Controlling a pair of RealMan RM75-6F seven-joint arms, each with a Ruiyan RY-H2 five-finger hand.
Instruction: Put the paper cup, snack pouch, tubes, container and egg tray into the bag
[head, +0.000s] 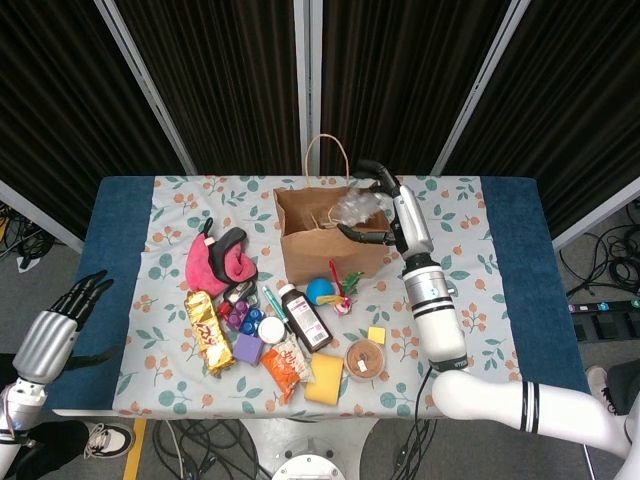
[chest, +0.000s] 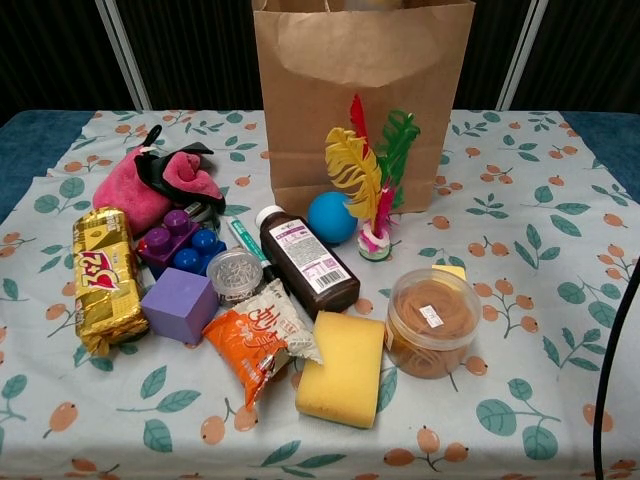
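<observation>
The clear plastic egg tray (head: 356, 205) drops into the open mouth of the brown paper bag (head: 322, 252), let go by the open fingers (head: 365, 236) of the right hand (head: 388, 208) at the bag's right rim. If a corner sits on that rim, it could snag, tip out, or fold the thin wall. The left hand (head: 62, 324) idles off the counter (head: 500, 290), fingers released and empty. The container (chest: 431, 321), snack pouch (chest: 263, 337) and a tube (chest: 243, 243) wait in front.
</observation>
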